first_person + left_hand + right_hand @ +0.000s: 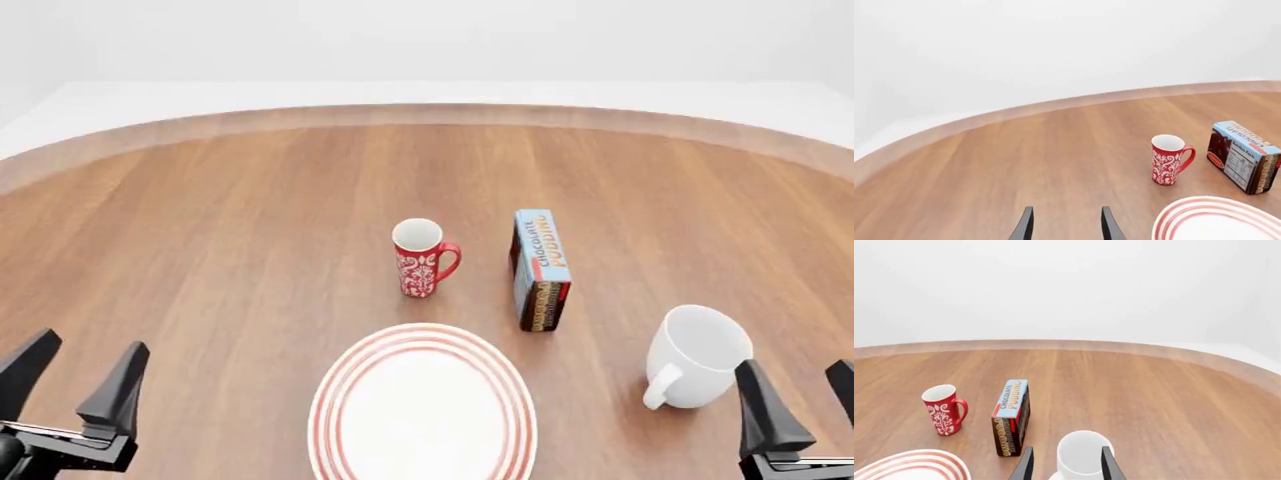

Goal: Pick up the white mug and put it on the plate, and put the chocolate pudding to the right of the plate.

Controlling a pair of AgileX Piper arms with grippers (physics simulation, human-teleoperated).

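Wood-grain tabletop [240, 230] carries four items: two mugs, one plate and one carton. Taking the plate [423, 405] as the dial's centre in the front view, the red mug [422, 257] stands upright at twelve o'clock, the chocolate pudding [539, 268] stands on edge at about one o'clock, and the white mug [697, 356] sits upright at about three o'clock, well clear of the rim, its handle turned toward the arms' side.

Two grippers wait at the near edge. The right gripper [801, 400] has its jaws spread wide and empty just to the right of the white mug, on its near side, probably lined up for the first pick; its wrist view shows the mug's open mouth between the fingers. The left gripper [74, 375], also wide and empty, hangs at about nine o'clock, well apart from everything, seemingly parked out of the way. Neither the mug nor the carton is yet where the task wants it.
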